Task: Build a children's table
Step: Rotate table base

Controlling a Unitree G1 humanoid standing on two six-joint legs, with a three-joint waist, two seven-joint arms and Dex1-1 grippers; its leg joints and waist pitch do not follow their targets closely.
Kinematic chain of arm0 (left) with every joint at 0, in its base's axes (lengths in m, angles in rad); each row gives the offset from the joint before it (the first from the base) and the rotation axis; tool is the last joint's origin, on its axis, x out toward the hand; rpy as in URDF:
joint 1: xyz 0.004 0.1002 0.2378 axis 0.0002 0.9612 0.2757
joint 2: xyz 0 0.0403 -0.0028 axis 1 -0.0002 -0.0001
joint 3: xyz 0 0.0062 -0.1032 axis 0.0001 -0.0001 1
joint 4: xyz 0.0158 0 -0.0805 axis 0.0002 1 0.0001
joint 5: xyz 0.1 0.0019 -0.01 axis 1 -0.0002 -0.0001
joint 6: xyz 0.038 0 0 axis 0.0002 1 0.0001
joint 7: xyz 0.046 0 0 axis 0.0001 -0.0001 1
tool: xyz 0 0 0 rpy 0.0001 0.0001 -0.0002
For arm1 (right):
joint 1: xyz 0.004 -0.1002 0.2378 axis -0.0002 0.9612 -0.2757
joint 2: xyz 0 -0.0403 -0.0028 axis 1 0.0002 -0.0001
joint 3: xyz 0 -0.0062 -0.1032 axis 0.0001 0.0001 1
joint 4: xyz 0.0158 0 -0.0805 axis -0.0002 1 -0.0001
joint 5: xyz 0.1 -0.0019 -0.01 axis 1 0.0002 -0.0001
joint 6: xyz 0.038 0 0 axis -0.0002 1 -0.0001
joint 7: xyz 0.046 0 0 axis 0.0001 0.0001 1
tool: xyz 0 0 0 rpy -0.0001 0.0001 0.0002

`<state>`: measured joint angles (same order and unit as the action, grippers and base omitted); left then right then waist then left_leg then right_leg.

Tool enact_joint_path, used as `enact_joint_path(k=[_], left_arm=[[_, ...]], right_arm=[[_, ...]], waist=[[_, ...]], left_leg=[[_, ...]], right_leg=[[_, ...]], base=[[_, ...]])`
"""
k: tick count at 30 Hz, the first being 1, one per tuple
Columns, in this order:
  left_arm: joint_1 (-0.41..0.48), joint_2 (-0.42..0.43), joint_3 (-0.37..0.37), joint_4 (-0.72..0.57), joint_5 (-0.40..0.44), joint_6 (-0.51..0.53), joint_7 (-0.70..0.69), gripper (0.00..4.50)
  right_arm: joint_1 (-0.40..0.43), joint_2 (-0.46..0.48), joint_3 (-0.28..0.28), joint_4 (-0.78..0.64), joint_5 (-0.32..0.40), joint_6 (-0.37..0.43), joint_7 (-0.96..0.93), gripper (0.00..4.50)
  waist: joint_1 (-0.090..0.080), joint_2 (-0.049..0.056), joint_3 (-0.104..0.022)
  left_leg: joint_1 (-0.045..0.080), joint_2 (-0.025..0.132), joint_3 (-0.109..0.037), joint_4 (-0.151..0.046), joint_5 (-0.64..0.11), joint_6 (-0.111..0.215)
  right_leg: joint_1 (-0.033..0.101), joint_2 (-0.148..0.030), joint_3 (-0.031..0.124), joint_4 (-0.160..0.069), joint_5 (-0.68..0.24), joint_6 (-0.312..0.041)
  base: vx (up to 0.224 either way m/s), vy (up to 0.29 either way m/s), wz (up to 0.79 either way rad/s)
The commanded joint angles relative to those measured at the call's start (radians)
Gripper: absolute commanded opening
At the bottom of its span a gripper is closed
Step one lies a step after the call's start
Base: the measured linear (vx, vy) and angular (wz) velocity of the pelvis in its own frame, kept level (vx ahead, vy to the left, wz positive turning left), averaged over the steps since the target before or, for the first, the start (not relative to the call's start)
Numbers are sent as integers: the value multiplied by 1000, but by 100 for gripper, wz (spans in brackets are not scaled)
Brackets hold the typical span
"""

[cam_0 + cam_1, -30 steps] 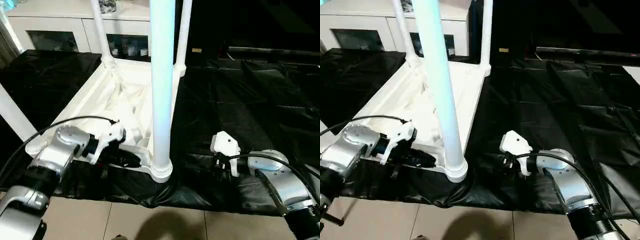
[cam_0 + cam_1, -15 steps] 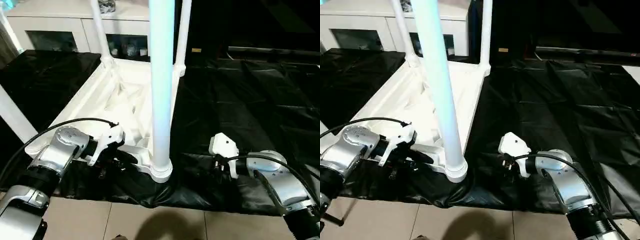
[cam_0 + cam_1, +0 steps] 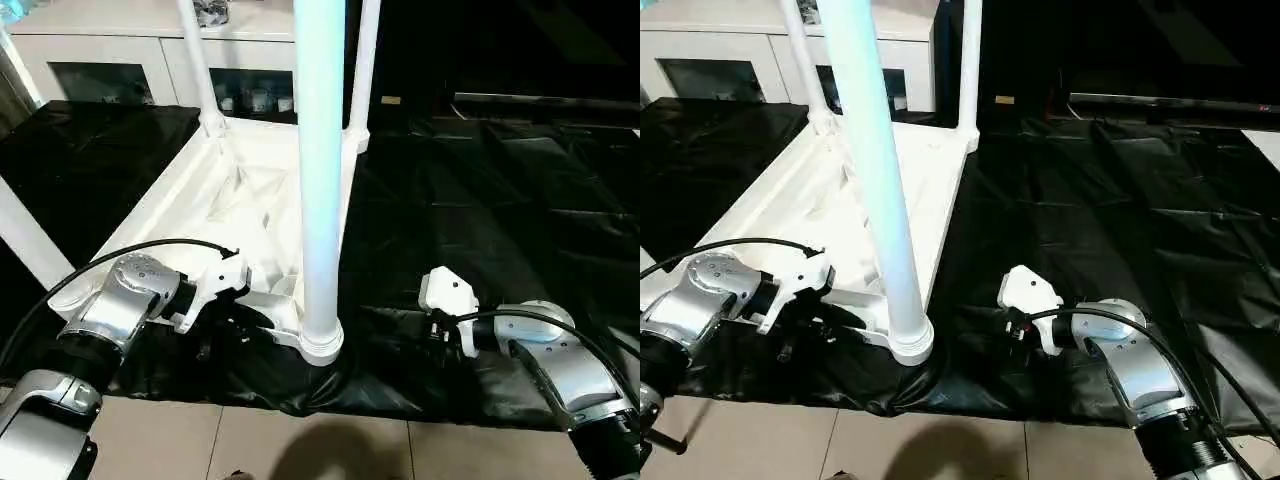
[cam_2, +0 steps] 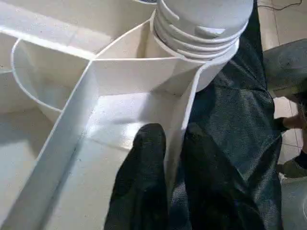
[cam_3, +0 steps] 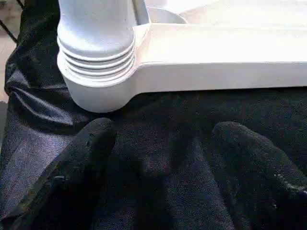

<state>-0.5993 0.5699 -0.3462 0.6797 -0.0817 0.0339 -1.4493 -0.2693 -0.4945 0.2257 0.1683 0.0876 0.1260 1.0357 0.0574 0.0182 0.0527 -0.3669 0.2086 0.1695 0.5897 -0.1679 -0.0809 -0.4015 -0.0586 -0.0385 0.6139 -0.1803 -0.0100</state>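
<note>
While the children's table [image 3: 250, 200] lies upside down on the black sheet [image 3: 480, 190] spread over the floor, its ribbed underside faces up and its tapered legs rise from the round corner sockets, with the nearest leg [image 3: 320, 170] standing straight in front of the camera. At the left, the left claw [image 3: 235, 318] is clenched on the table's near rim; in the left wrist view its two black fingers [image 4: 144, 172] pinch the thin upright wall of the rim [image 4: 184, 120] between them, just beside the corner socket [image 3: 322, 343] where the nearest leg is seated. Farther right, the right claw [image 3: 1012, 322] hovers low over the sheet, its jaws spread wide and grasping nothing, near that same corner socket but apart from it; in the right wrist view the ringed collar of the socket [image 5: 96, 62] lies beyond the tip of its left finger. Behind the table stands a white cabinet [image 3: 120, 50] with glass doors. Being hollow moulded plastic, the table probably handles as light yet bulky, stiff along the ribs, and smooth enough to slip. The rim and ribs look like the surest places to take hold, or low on a leg by its socket, since a high grip could lever it loose.
</note>
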Motion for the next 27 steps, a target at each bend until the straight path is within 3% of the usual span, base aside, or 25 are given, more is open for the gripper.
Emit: enact_joint_path(k=[1,4,9,12,15,16,17,18,19,20,21,22,23,27], left_arm=[[-9,-1,6,15,11,7,-8,49],[-3,-8,21,5,-13,49,-32,28],[31,-18,32,-41,-36,80,-6,8],[63,-56,39,-64,1,105,128,3],[67,-94,65,-66,5,125,210,3],[72,-123,83,-86,-2,147,259,3],[76,-134,87,-103,-3,162,278,3],[82,-142,87,-128,-2,179,292,3],[85,-145,86,-138,-1,185,297,0],[90,-152,84,-154,6,197,316,0],[101,-162,79,-184,16,218,345,0],[105,-166,78,-195,13,222,347,0],[106,-167,78,-197,12,223,347,0],[107,-189,76,-201,12,237,374,0]], right_arm=[[-5,-7,7,-21,5,4,6,377],[-6,-7,10,-18,3,-2,9,377],[-6,-4,11,-22,3,-2,8,377],[-4,30,4,-29,11,9,-31,377],[-3,48,2,-28,4,13,-62,377],[-3,58,-2,-22,1,14,-82,377],[-2,64,-7,-20,6,19,-87,377],[-3,69,-13,-18,13,29,-93,377],[-4,72,-15,-17,15,33,-96,404],[-8,80,-20,-11,19,33,-105,404],[-18,96,-27,-4,27,42,-118,411],[-23,103,-28,-3,28,48,-125,417],[-25,105,-28,-3,28,50,-127,429],[-77,144,-26,70,-49,36,-253,441]], waist=[[3,11,-64],[0,6,-64],[-6,8,-63],[-12,8,-61],[-15,4,-58],[-16,-3,-58],[-16,1,-58],[-18,-5,-59],[-19,-3,-58],[-21,-3,-60],[-21,-2,-62],[-22,-11,-62],[-19,-6,-64],[-20,-3,-65]], left_leg=[[14,12,-1,-69,-305,2],[12,13,0,-69,-292,4],[11,14,-1,-70,-297,8],[11,13,-1,-70,-311,9],[12,9,-2,-69,-324,11],[10,9,-2,-69,-319,13],[8,8,-4,-70,-313,13],[3,8,-5,-70,-302,15],[3,7,-4,-70,-300,17],[2,7,-4,-69,-294,19],[4,8,-3,-67,-285,22],[3,8,-2,-66,-278,27],[4,7,-1,-66,-259,32],[5,6,1,-66,-233,27]], right_leg=[[49,-59,34,-78,-232,-225],[51,-59,34,-77,-220,-229],[51,-60,34,-78,-228,-232],[50,-60,33,-80,-253,-227],[47,-60,32,-90,-351,-190],[48,-59,31,-92,-363,-181],[48,-60,31,-92,-386,-169],[50,-60,30,-90,-393,-161],[48,-59,30,-92,-403,-155],[48,-60,30,-94,-411,-146],[45,-60,32,-95,-400,-147],[44,-60,32,-96,-394,-147],[44,-59,32,-92,-366,-155],[42,-56,31,-86,-289,-183]], base=[[0,0,0],[0,0,0],[0,0,0],[0,0,0],[0,0,0],[0,0,0],[0,0,0],[0,0,0],[0,0,0],[0,0,0],[0,0,0],[0,0,0],[0,0,0],[0,0,0]])
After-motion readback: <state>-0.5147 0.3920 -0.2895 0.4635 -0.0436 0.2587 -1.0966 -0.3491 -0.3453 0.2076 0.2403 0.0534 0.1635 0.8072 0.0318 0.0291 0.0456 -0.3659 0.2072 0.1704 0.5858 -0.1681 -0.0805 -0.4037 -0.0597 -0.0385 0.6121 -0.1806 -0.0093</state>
